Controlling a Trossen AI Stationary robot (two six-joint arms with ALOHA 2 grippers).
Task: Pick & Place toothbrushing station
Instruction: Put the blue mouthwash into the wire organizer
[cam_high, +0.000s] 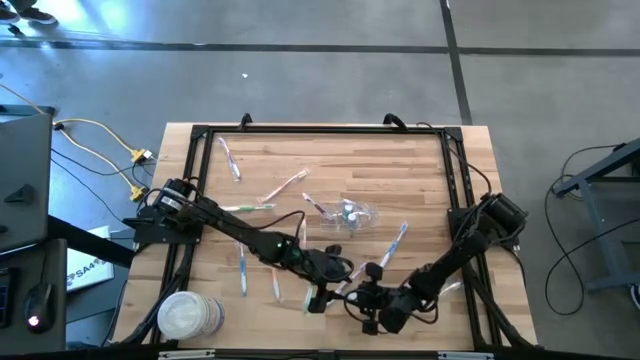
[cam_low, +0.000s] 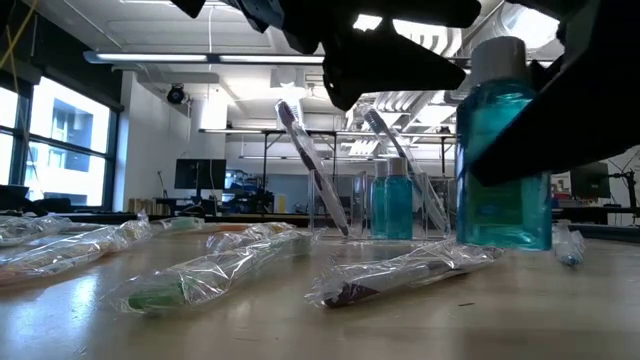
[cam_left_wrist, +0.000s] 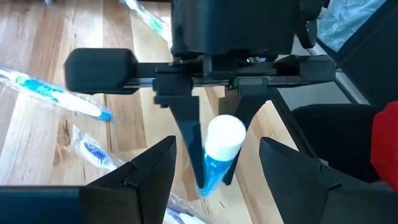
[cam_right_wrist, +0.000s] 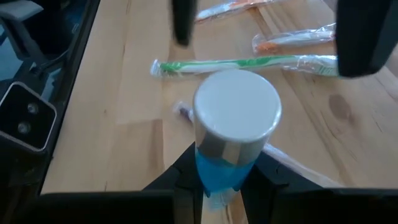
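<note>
A small bottle of blue liquid with a white cap (cam_right_wrist: 236, 112) is in my right gripper (cam_right_wrist: 219, 186), low over the table's near middle. My left gripper (cam_left_wrist: 217, 180) faces it from the left, open, its fingers standing apart on either side of the bottle (cam_left_wrist: 219, 152) without touching it. The transparent container (cam_high: 350, 213) stands at the table's middle; in the low view it (cam_low: 390, 205) holds leaning toothbrushes and blue bottles. Wrapped toothbrushes lie flat around: a green one (cam_right_wrist: 249, 63), a blue one (cam_left_wrist: 56, 93), several more (cam_high: 230, 160). My right gripper pinches the bottle's lower body (cam_right_wrist: 217, 171) between its two fingers (cam_left_wrist: 186, 137), below the cap. The fingers come slanting down from the table's right. The bottle (cam_low: 505, 150) stands roughly upright, cap up, and appears lifted clear of the table.
A black frame (cam_high: 200, 135) rims the wooden table. A white tub (cam_high: 190, 315) stands at the near left corner. Wrapped toothbrushes (cam_low: 200, 280) lie near the front edge below both grippers. Cables (cam_high: 100, 150) trail off to the left.
</note>
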